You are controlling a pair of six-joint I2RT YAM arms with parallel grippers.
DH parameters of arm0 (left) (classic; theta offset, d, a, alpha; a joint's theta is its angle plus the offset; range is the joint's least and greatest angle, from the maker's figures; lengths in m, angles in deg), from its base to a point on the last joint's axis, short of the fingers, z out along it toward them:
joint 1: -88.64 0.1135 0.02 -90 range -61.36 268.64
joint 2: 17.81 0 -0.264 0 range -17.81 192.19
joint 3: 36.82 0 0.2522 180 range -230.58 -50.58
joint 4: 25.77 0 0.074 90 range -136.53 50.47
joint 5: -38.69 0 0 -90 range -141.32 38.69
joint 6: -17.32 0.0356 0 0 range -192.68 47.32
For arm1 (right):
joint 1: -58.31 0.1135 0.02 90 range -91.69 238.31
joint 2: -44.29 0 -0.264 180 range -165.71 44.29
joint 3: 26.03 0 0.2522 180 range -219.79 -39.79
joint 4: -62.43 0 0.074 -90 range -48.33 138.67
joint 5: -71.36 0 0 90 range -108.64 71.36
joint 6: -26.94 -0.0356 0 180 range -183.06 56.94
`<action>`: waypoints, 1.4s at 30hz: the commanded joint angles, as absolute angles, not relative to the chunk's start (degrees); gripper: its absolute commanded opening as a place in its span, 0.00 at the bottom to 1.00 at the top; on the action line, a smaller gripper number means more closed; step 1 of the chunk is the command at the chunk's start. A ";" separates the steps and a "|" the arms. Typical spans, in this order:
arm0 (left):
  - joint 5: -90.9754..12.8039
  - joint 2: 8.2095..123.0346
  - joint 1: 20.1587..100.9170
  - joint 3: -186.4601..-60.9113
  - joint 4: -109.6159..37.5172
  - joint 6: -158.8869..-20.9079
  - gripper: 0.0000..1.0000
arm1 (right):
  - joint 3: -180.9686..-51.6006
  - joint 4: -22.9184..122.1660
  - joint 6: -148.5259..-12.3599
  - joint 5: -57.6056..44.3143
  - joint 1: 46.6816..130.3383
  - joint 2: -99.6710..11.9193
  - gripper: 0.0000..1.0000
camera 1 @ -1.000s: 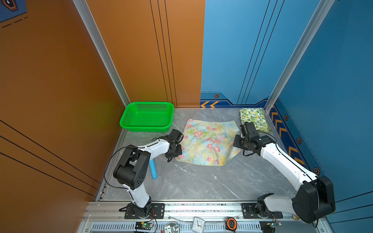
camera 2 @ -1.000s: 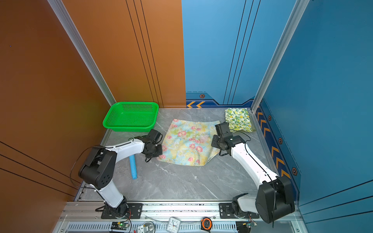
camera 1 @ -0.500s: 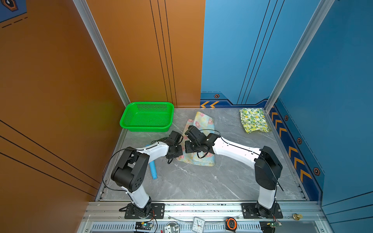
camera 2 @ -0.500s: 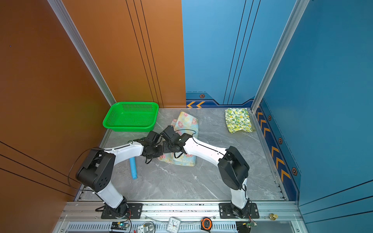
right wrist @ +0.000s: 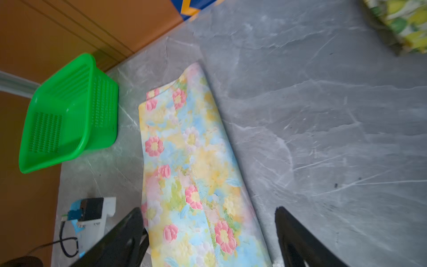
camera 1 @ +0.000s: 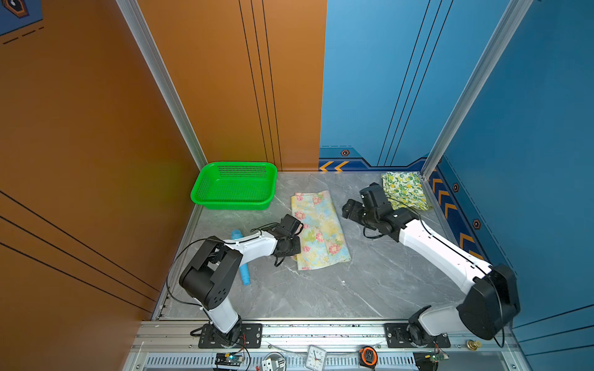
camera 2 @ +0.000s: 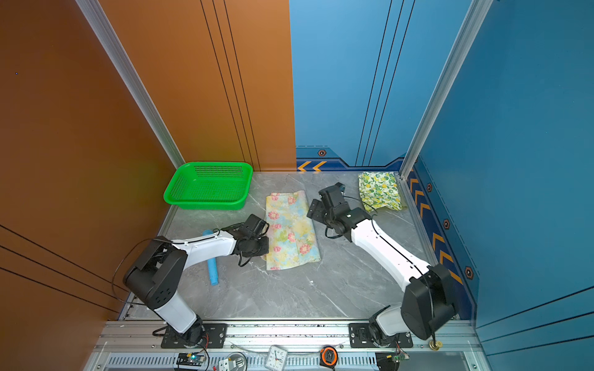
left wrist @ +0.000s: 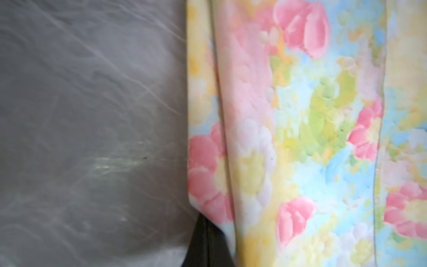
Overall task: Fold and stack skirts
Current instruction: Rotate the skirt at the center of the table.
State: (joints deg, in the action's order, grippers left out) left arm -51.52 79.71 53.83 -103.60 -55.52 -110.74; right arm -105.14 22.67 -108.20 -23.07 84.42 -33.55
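Note:
The pastel skirt with pink flowers (camera 1: 318,229) (camera 2: 291,229) lies on the grey table, folded over into a long strip. My left gripper (camera 1: 294,249) (camera 2: 262,245) is shut on its near left edge; in the left wrist view the cloth (left wrist: 288,138) runs out of the closed black fingers (left wrist: 203,240). My right gripper (camera 1: 348,210) (camera 2: 313,210) hangs open to the right of that skirt, holding nothing. Its wrist view looks down on the skirt (right wrist: 196,161) between the spread fingers (right wrist: 129,233). The lemon-print skirt (camera 1: 403,189) (camera 2: 379,189) lies folded at the back right corner.
A green perforated basket (camera 1: 236,186) (camera 2: 209,186) (right wrist: 69,120) stands at the back left, close to the flowered skirt. A light-blue microphone toy (camera 1: 244,273) (camera 2: 212,269) lies partly under my left arm. Walls close in the table's back and sides.
My right gripper carried the skirt's right edge over to the left, folding it in half, then opened and drew back to the right. The left gripper stayed shut and moved a little to the right.

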 commanded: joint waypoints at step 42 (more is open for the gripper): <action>-50.36 72.52 65.01 -113.53 -65.72 -106.13 0.78 | -124.20 13.89 -84.78 -23.53 86.60 -75.59 0.98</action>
